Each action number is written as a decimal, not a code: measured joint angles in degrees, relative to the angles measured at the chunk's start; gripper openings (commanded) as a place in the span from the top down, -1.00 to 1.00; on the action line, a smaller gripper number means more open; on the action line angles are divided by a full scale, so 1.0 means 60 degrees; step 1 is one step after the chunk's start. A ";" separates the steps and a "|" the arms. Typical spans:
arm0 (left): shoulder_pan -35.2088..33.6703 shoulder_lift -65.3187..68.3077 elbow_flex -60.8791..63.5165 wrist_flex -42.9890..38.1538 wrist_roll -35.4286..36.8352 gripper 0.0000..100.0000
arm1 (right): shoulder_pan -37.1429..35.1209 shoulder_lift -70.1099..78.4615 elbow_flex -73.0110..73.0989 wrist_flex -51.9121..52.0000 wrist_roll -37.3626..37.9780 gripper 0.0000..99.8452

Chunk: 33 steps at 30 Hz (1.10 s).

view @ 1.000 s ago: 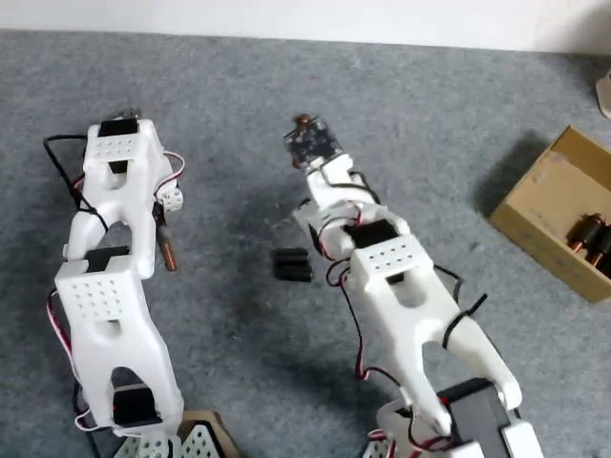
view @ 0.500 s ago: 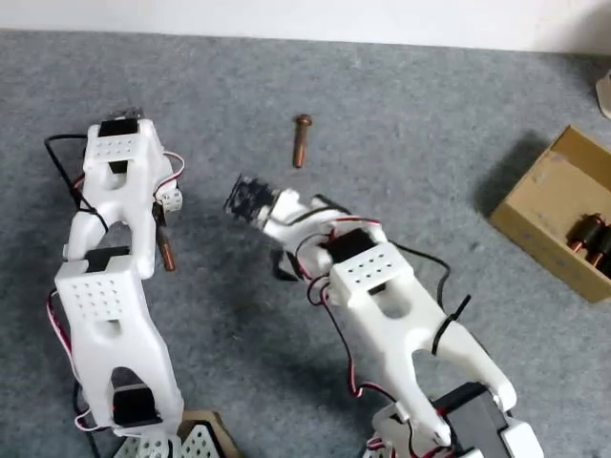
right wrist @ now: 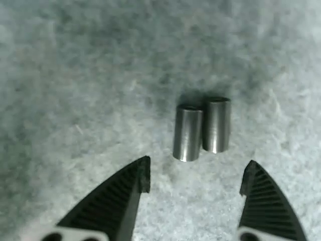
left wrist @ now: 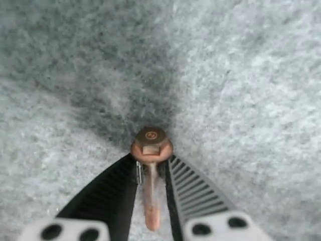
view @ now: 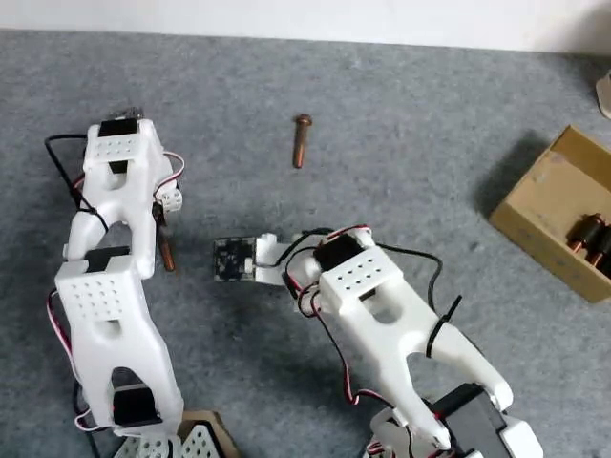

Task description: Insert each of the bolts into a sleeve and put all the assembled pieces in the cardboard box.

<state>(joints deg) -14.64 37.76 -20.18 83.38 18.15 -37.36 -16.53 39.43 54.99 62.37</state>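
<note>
While left gripper (left wrist: 150,168) clamps copper bolt (left wrist: 151,146), right gripper (right wrist: 195,175) hangs spread above two steel sleeves (right wrist: 188,133) lying touching on carpet (right wrist: 75,75). Advice: centre jaws on one sleeve only, lower straight, close gently without nudging neighbour.

The bolts (view: 301,140) are copper-brown, the sleeves (right wrist: 188,133) dark shiny grey, the cardboard box (view: 537,221) tan, the tabletop (view: 430,95) mottled grey.

left claw (left wrist: 151,161) clamped | right claw (right wrist: 196,175) spread wide, facing down
</note>
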 measured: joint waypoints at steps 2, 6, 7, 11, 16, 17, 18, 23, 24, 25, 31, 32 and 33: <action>0.0000 0.0000 0.0000 0.0000 0.0000 0.99 | -0.0132 0.0000 0.0000 0.0264 0.0293 0.44; 0.0000 0.0000 0.0000 0.0000 0.0000 0.99 | -0.0542 0.0513 0.0000 0.0527 0.0557 0.44; 0.0000 0.0000 0.0000 0.0000 0.0000 0.99 | -0.0601 0.0777 0.0000 0.0542 0.0557 0.44; 0.0000 0.0000 0.0000 0.0000 0.0000 0.99 | -0.0615 0.1685 -0.0337 0.0586 0.0557 0.44; 0.0000 0.0000 0.0000 0.0000 0.0000 0.99 | -0.0615 0.2242 -0.0850 0.0557 0.0542 0.44; 0.0000 0.0000 0.0000 0.0000 0.0000 0.99 | -0.0615 0.2271 -0.0879 0.0557 0.0542 0.44; 0.0000 0.0000 0.0000 0.0000 0.0000 0.99 | -0.0615 0.2315 -0.0908 0.0542 0.0484 0.44; 0.0000 0.0000 0.0000 0.0000 0.0000 0.99 | -0.0615 0.2344 -0.0952 0.0308 -0.0117 0.44; 0.0000 0.0000 0.0000 0.0000 0.0000 0.99 | -0.0615 0.2374 -0.0938 0.0176 -0.0220 0.44; 0.0000 0.0000 0.0000 0.0000 0.0000 0.99 | -0.0615 0.2418 -0.0938 0.0015 -0.0366 0.44; 0.0000 0.0000 0.0000 0.0000 0.0000 0.99 | -0.0806 0.2418 -0.0938 -0.1011 -0.1333 0.45; 0.0000 0.0000 0.0000 0.0000 0.0000 0.99 | -0.0850 0.2418 -0.0938 -0.1201 -0.1495 0.47; 0.0000 0.0000 0.0000 0.0000 0.0000 0.99 | -0.0908 0.2418 -0.0938 -0.1377 -0.1612 0.51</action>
<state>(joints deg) -14.64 37.76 -20.18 83.38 18.15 -42.81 -2.02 33.80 46.73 52.70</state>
